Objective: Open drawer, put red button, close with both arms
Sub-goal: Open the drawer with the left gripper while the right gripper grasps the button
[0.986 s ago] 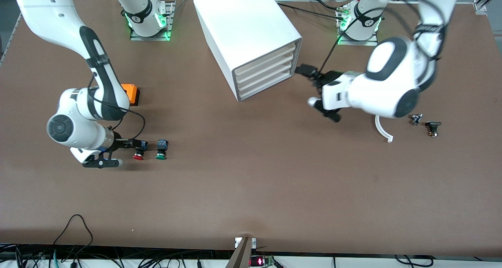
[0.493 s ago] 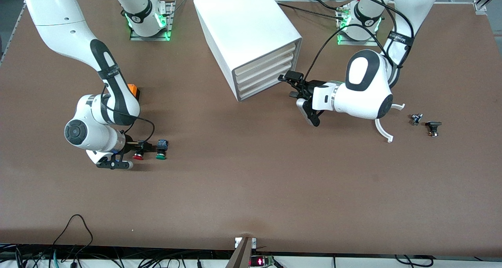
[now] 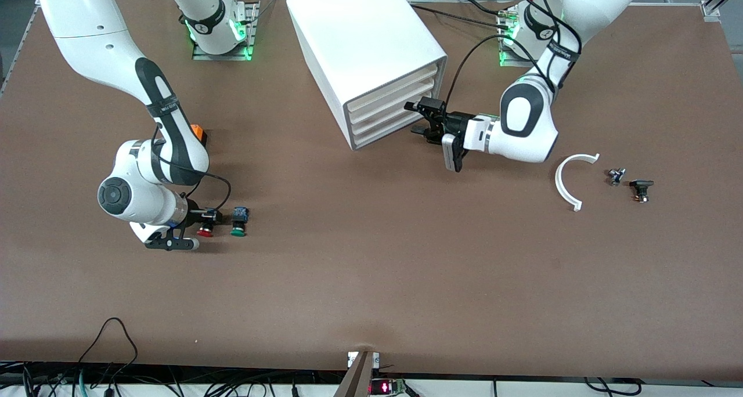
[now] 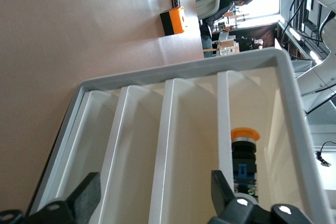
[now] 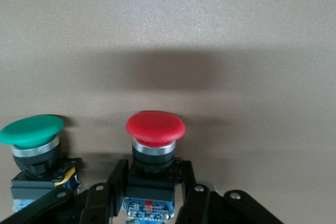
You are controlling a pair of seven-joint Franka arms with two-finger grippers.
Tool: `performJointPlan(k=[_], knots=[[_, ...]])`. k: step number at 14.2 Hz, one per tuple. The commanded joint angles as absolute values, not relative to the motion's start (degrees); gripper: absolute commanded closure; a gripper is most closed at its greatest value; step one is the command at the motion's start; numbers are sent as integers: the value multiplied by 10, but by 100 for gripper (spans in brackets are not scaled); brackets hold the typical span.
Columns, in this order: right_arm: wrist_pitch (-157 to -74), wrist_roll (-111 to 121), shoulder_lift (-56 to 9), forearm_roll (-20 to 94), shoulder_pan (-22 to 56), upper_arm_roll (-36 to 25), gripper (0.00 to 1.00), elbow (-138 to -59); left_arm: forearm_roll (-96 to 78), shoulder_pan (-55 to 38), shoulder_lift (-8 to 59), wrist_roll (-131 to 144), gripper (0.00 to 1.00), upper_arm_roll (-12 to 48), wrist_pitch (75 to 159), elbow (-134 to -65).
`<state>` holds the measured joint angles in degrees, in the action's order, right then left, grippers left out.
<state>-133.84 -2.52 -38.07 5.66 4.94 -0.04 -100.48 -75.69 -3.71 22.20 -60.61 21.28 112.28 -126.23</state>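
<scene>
The red button [image 3: 204, 230] rests on the table toward the right arm's end, beside a green one. My right gripper [image 3: 206, 216] is low at the table, its fingers shut on the red button's black body [image 5: 152, 179], with the red cap [image 5: 155, 128] sticking out ahead. The white cabinet [image 3: 360, 37] has four closed drawers. The drawer second from the top [image 3: 395, 101] also shows in the left wrist view [image 4: 194, 145]. My left gripper [image 3: 419, 118] is open and empty just in front of the drawer fronts [image 4: 155, 203], touching nothing.
A green button [image 3: 238, 230] lies right beside the red one [image 5: 32, 140]. An orange box [image 3: 197, 134] sits by the right arm. An orange-capped button [image 4: 244, 150] lies in the top drawer. A white curved piece [image 3: 572, 179] and two small parts [image 3: 630, 183] lie toward the left arm's end.
My left arm has folded down and carried its open gripper up to the cabinet's drawer fronts. My right arm shifted a little at the red button, which stayed in place.
</scene>
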Motion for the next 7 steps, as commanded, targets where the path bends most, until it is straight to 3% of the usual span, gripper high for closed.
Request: performJointPlan(k=[1,3,7], knots=[[-1332,-27,-374,68,55,-2,100,-1003,-780,-39,209,-625,31,217,1129,-1284],[-1332,-26,-372,69,54,-3,100,-995,-784,-41,210,-621,39,217,1128,-1293],[-1283,-54,-371,94,51,-3,100,-966,-790,-66,221,-621,41,217,1135,-1297]])
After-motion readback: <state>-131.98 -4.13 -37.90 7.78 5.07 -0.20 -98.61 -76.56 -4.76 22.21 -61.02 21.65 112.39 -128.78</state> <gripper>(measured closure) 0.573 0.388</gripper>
